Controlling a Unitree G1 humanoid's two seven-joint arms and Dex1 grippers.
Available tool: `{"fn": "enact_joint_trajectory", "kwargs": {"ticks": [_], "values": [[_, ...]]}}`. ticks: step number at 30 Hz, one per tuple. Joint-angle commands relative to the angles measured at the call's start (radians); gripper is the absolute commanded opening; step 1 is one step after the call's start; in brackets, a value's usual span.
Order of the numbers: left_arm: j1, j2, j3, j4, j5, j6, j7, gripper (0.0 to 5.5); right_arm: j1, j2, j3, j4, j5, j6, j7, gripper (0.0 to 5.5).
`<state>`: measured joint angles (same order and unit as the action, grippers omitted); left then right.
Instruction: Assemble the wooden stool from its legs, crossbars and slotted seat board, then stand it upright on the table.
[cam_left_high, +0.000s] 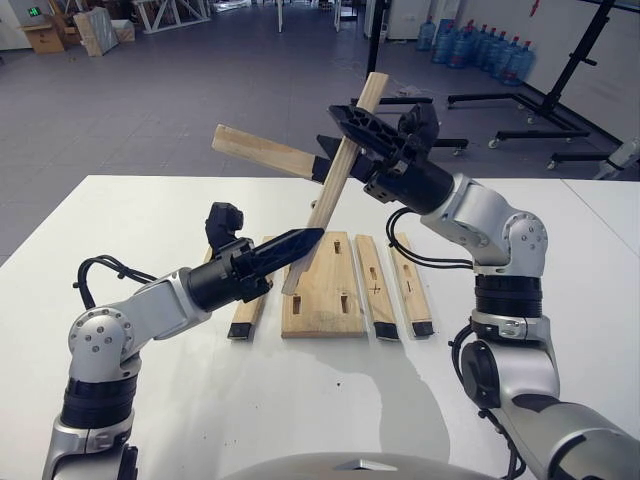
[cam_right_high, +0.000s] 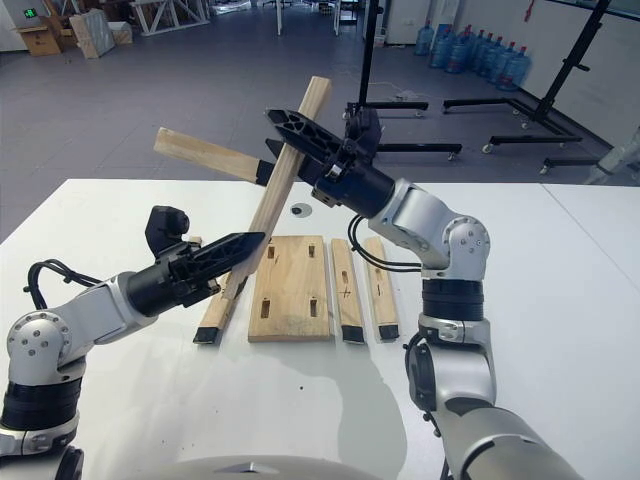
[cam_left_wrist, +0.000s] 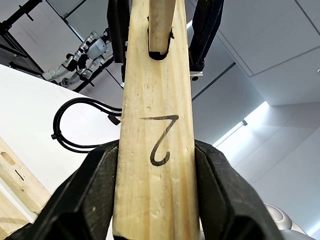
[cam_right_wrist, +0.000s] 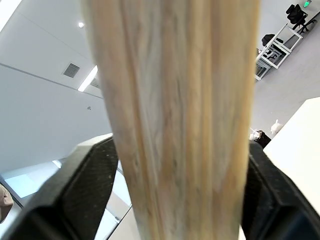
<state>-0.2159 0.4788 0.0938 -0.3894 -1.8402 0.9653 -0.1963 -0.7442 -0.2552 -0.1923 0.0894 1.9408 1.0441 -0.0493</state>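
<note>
Over white table (cam_left_high: 130, 230), left hand (cam_left_high: 305, 240), right hand (cam_left_high: 338, 135) tight on leg (cam_left_high: 322, 210); crossbar (cam_left_wrist: 161, 25) joint in left wrist view

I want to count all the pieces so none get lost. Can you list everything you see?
joined bars: 2, pale wood, crossed in the air above the table
seat board: 1, pale wood, flat on table
loose bars: 3, pale wood with black ends, one left of board, two right
table: 1, white
water bottles: several, blue, floor behind
left gripper: 1, black, shut on joined bars
right gripper: 1, black, shut on joined bars
</note>
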Motion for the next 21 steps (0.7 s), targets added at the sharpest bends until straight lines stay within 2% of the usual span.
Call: {"fn": "enact_joint_trajectory", "kwargs": {"ticks": [1, 3, 12, 18, 21], "values": [[0.004, 0.014, -0.007, -0.018, -0.008, -0.018, -0.008, 2.04, -0.004, -0.004, 0.010, -0.005, 0.014, -0.016, 0.000, 2.59], [0.003, 0.016, -0.009, -0.016, -0.007, -0.022, -0.010, 2.04, -0.003, -0.004, 0.014, -0.009, 0.016, -0.020, 0.001, 2.21], [-0.001, 0.035, -0.008, -0.016, 0.058, -0.028, -0.027, 2.03, 0.030, -0.049, 0.025, -0.028, -0.053, -0.011, 0.042, 2.14], [-0.002, 0.023, -0.009, -0.012, 0.136, -0.050, -0.028, 3.12, 0.050, -0.097, 0.008, -0.075, -0.222, -0.038, 0.161, 2.09], [0.005, 0.015, -0.002, 0.014, 0.208, -0.076, -0.006, 3.61, 0.060, -0.127, -0.002, -0.120, -0.416, -0.131, 0.274, 2.09]]}}
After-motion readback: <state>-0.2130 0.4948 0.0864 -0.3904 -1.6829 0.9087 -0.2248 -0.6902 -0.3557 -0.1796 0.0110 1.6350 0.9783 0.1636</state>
